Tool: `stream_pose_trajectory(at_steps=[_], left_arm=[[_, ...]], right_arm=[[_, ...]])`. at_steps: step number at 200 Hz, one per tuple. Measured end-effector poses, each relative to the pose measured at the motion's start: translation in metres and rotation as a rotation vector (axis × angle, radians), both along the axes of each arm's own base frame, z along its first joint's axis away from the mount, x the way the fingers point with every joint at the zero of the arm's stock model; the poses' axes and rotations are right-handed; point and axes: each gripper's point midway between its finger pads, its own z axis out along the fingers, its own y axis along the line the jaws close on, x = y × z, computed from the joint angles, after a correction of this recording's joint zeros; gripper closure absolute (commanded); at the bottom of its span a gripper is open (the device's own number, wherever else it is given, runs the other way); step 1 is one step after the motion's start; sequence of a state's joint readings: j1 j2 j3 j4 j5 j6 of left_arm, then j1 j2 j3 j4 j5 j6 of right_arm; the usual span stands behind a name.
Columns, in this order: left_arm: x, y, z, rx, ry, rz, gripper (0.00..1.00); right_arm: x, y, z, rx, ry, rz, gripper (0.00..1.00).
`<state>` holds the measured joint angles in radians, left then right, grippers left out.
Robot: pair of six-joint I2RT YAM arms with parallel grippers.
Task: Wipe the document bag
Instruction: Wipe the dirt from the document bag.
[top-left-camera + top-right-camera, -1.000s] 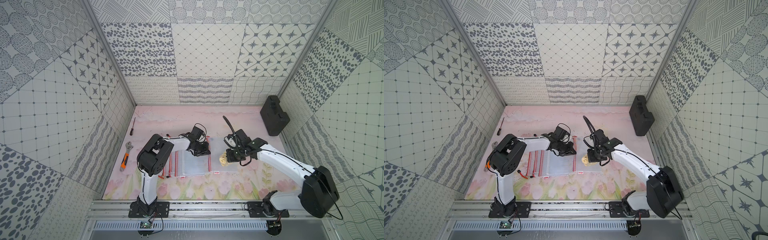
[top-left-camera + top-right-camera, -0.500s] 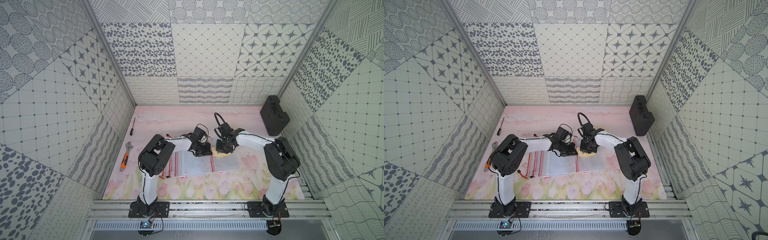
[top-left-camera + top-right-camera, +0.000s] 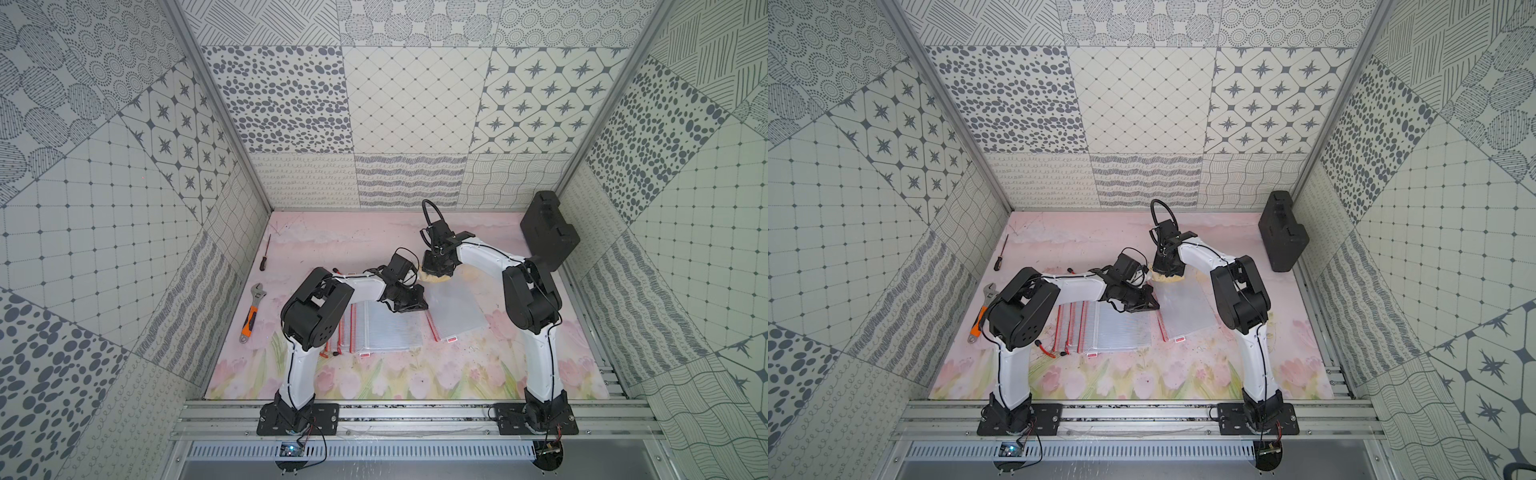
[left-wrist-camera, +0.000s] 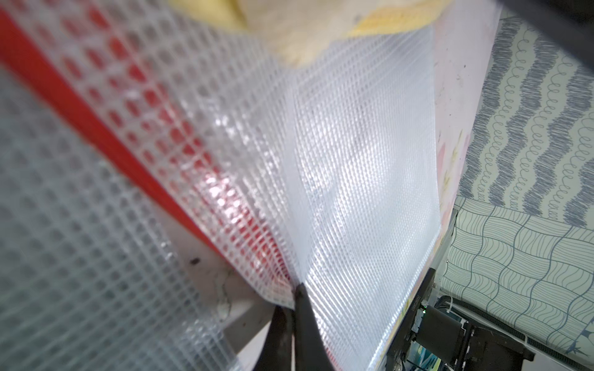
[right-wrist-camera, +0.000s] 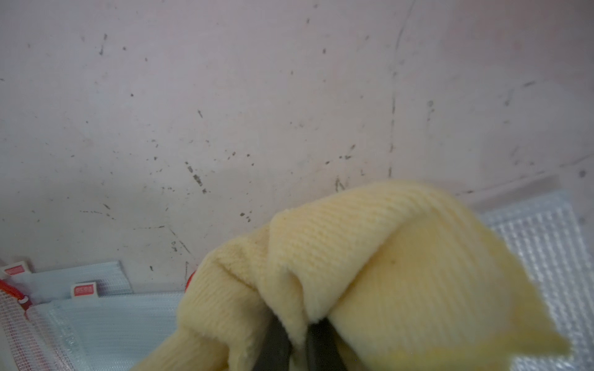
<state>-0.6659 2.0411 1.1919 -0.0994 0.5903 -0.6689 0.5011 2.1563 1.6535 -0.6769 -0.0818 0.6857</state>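
Observation:
The document bag (image 3: pixel 455 309) (image 3: pixel 1185 307) is a clear mesh pouch with a red zip edge, lying slightly askew on the pink mat. My left gripper (image 3: pixel 422 305) (image 3: pixel 1152 305) sits partway along its left edge; in the left wrist view its jaws (image 4: pixel 294 298) are shut on the bag's edge (image 4: pixel 369 160). My right gripper (image 3: pixel 436 270) (image 3: pixel 1167 270) is at the bag's far end, shut on a yellow cloth (image 3: pixel 438 279) (image 3: pixel 1169 279). In the right wrist view the cloth (image 5: pixel 369 257) bulges over the gripper (image 5: pixel 297 337) and rests on the bag's corner (image 5: pixel 546 241).
A stack of similar bags (image 3: pixel 386 332) (image 5: pixel 112 314) lies just left of the wiped one, under my left forearm. An orange-handled wrench (image 3: pixel 252 311) and a screwdriver (image 3: pixel 265 253) lie near the left wall. A black case (image 3: pixel 548 230) leans in the far right corner.
My right gripper has carried the cloth from the bag's middle across it to its far end, and the right elbow has folded back. The left gripper has stayed put.

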Motion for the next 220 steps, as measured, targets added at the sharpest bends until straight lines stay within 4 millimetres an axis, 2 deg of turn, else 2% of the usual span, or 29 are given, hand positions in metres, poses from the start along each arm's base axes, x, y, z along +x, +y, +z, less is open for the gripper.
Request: stream_pose_trajectory(at_steps=[25,64,111,137,152,159,181,201,210,220], left_arm=[[0.0,-0.002,-0.001,-0.01,0.007,-0.007,1.0],[0.0,-0.008,-0.002,-0.033,0.018,-0.026,1.0],[0.0,-0.01,-0.002,-0.04,0.02,-0.029,1.0],[0.001,-0.01,-0.002,-0.044,0.013,-0.03,1.0],[0.0,-0.01,-0.003,-0.047,0.011,-0.029,1.0],[0.0,-0.009,-0.003,-0.051,0.009,-0.029,1.0],[0.001,-0.008,-0.003,-0.074,0.01,-0.027,1.0],[0.001,-0.008,-0.004,-0.092,0.018,-0.03,1.0],[0.001,-0.009,-0.004,-0.099,0.024,-0.031,1.0],[0.001,-0.009,-0.004,-0.108,0.031,-0.036,1.0]], right_arm=[[-0.005,0.002,0.001,0.061,-0.014,-0.004,1.0],[-0.03,0.01,0.007,0.198,0.04,0.0,1.0],[-0.029,0.012,0.003,0.239,0.07,-0.021,1.0],[-0.024,-0.002,-0.001,0.234,0.069,-0.052,1.0],[-0.023,-0.021,-0.005,0.234,0.069,-0.086,1.0],[-0.023,-0.036,-0.005,0.228,0.068,-0.113,1.0],[-0.028,-0.099,-0.005,0.181,0.066,-0.228,1.0],[-0.035,-0.147,-0.005,0.13,0.066,-0.32,1.0],[-0.039,-0.161,-0.005,0.106,0.068,-0.346,1.0],[-0.042,-0.166,-0.004,0.086,0.068,-0.352,1.0]])
